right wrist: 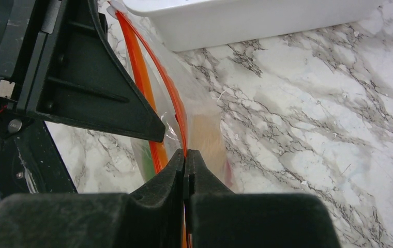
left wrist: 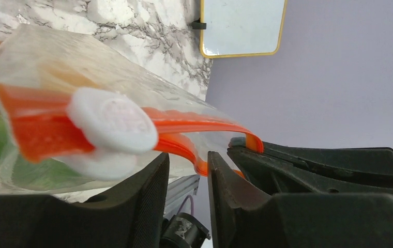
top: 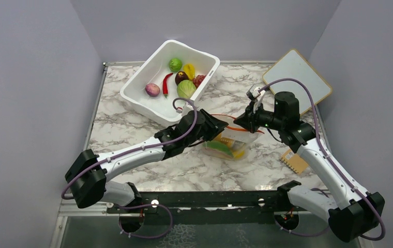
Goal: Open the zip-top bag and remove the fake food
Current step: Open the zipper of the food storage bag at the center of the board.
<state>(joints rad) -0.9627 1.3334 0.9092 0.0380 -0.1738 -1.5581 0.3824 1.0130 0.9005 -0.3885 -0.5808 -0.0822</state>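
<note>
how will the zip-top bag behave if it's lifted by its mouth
Likely floppy: the zip-top bag wrinkles and its orange strip curves where the right gripper pinches it. Probably bottom-heavy, since the fake food bunches at its base.

The left arm and right arm are built alike, with glossy white tubular links between chunky matte-black joint housings. A thin lilac cable runs along each arm. The left gripper and right gripper have wedge-shaped fingers of matte black plastic.
</note>
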